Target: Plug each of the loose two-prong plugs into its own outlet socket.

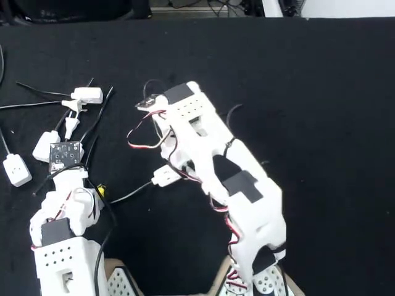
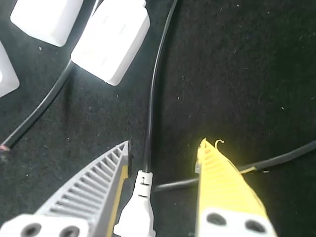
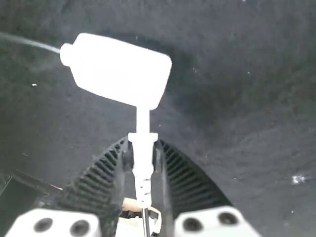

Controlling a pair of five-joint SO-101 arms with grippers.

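Logged right gripper (image 3: 143,144) clamped on neck of white plug (image 3: 142,160), long axis in line with the jaws, nose end meeting socket block (image 3: 118,74) straight ahead. Judged a straight push not enough to seat.

Found left gripper (image 2: 164,145) with jaws apart astride second plug (image 2: 136,215), hugging grey finger (image 2: 94,187), cable (image 2: 155,98) leading forward beside a loose socket (image 2: 111,42). Noted black cloth (image 2: 247,74) toward yellow finger (image 2: 222,187) as room to shift.
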